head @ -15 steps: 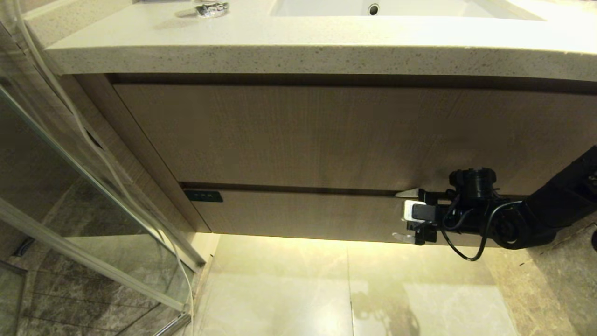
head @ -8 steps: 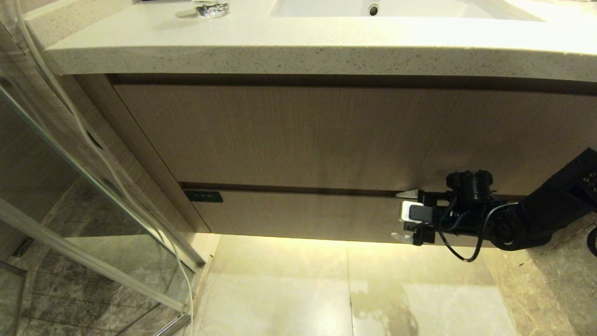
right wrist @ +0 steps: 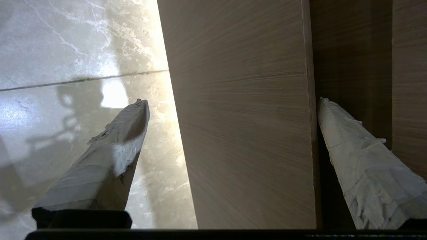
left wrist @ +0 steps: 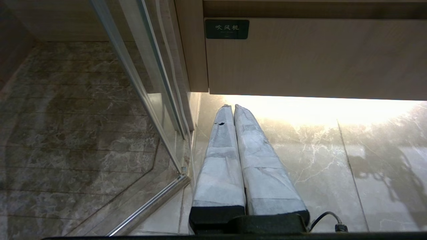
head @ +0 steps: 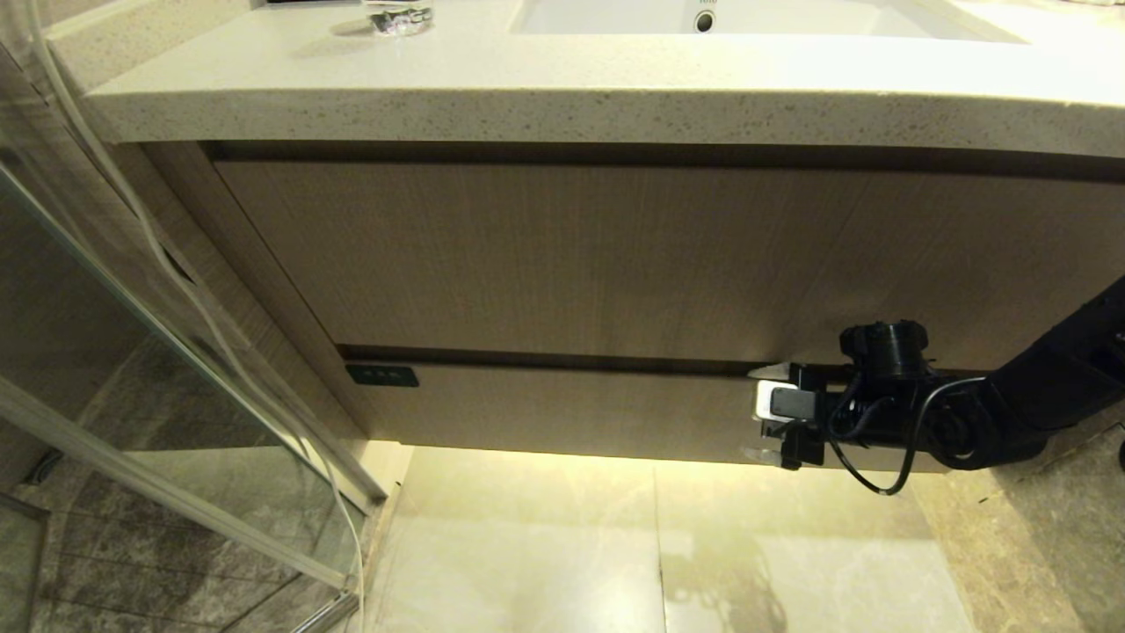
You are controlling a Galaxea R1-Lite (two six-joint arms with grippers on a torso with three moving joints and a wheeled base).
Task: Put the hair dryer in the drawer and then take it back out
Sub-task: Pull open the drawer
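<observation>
The drawer (head: 571, 409) is the low wood-grain front under the vanity, slightly open, with a dark green label (head: 381, 376) at its left corner. My right gripper (head: 758, 411) is open at the drawer's right part and straddles the front. One finger (right wrist: 350, 150) lies in the dark gap above the drawer (right wrist: 243, 116), the other finger (right wrist: 110, 160) hangs below its lower edge over the floor. Nothing is clamped. My left gripper (left wrist: 230, 106) is shut and empty, low over the floor below the label (left wrist: 227, 29). The hair dryer is out of view.
A taller wood-grain front (head: 615, 255) sits above the drawer, under a speckled stone countertop (head: 562, 105) with a sink (head: 703, 16) and a small glass object (head: 400, 16). A glass shower door (head: 176, 369) stands at the left. Marble floor (head: 615, 545) lies below.
The whole picture has slid down a little. My right wrist has turned slightly at the drawer front, and the gripper stays open but has moved a little, drawing the drawer out slightly.
</observation>
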